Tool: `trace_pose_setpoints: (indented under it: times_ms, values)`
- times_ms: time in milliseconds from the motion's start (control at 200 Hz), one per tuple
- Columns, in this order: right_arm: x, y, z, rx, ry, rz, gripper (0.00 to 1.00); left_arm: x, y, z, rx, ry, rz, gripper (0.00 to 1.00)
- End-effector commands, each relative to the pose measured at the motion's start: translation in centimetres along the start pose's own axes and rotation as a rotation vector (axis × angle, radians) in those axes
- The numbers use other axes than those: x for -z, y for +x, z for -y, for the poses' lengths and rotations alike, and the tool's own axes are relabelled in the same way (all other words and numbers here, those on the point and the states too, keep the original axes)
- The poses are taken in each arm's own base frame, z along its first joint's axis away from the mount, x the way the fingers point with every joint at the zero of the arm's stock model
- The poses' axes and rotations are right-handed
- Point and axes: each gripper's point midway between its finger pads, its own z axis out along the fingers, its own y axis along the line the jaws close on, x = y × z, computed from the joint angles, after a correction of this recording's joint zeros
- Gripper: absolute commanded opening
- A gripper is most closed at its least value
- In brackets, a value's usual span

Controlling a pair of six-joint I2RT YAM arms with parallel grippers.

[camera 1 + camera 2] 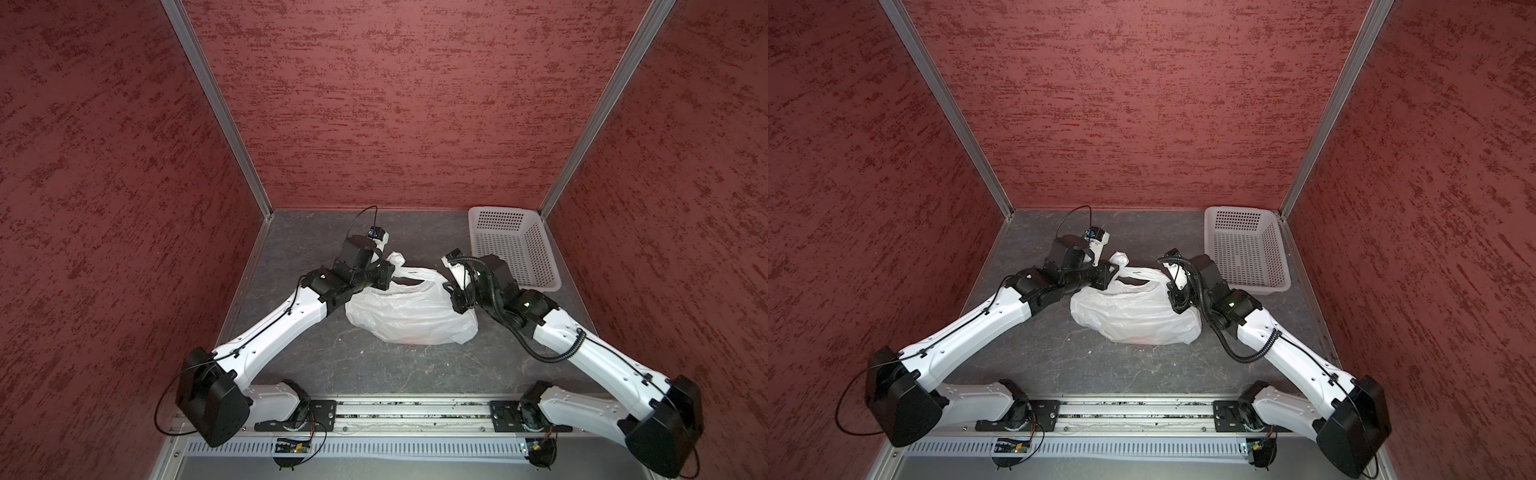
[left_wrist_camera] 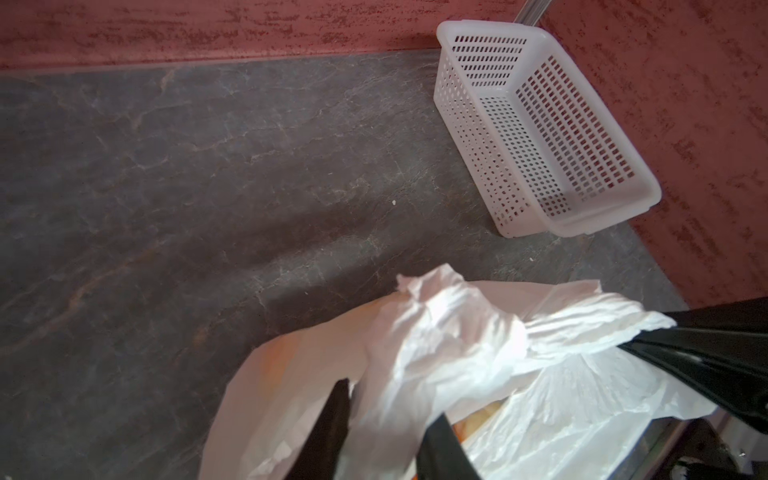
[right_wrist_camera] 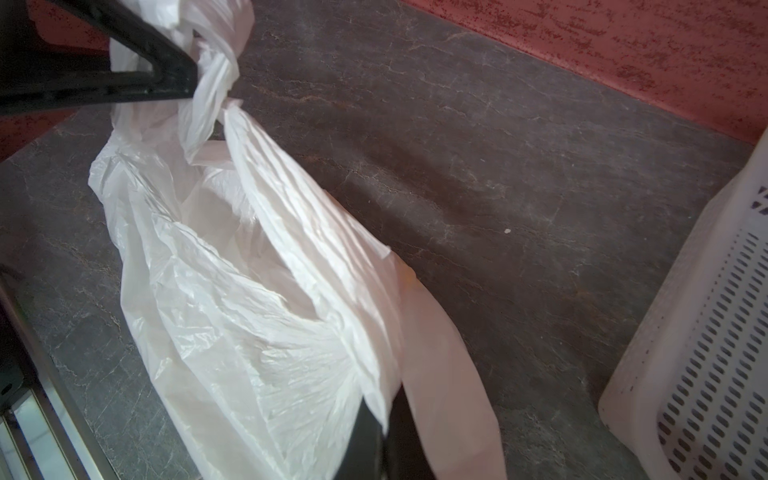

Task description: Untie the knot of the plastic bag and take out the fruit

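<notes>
Dark marbled tabletop; plastic bag on it — translucent white, crinkled, orange tinting through; left gripper pinches it by the twisted knot; right gripper clamps its rim.

Thin, crinkly, translucent plastic bag – rigid, smooth plastic basket – matt table

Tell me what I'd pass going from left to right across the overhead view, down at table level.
In a top view: left gripper → plastic bag → right gripper → white basket. The knot overlaps the left gripper, so it is left out.
</notes>
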Motion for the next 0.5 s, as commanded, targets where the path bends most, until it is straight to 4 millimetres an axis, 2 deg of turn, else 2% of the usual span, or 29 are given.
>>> trace_pose_setpoints:
  times_ms: [0, 35, 165, 286, 391, 496]
  values:
    - [-0.2, -2.3, 1.1, -0.027, 0.065, 0.107, 0.00, -0.4, -1.2, -1.4, 0.037, 0.010, 0.049, 0.05]
    - [-0.6, -2.7, 1.4, -0.022, 0.084, 0.120, 0.00, -0.5, -1.6, -2.0, 0.046, -0.003, 0.061, 0.00]
    - [-2.1, -4.6, 3.2, -0.011, 0.160, 0.154, 0.00, -0.7, -3.7, -4.0, 0.050, -0.053, 0.116, 0.00]
    - [-2.1, -5.9, 4.8, -0.032, 0.205, 0.185, 0.00, 0.6, -6.1, -5.8, 0.051, -0.121, 0.193, 0.00]
    - [-1.0, -5.5, 5.6, -0.072, 0.230, 0.192, 0.00, 2.9, -7.2, -6.8, 0.072, -0.168, 0.263, 0.00]
    - [0.7, -4.1, 5.1, -0.128, 0.202, 0.202, 0.00, 5.5, -6.8, -6.6, 0.104, -0.177, 0.322, 0.00]
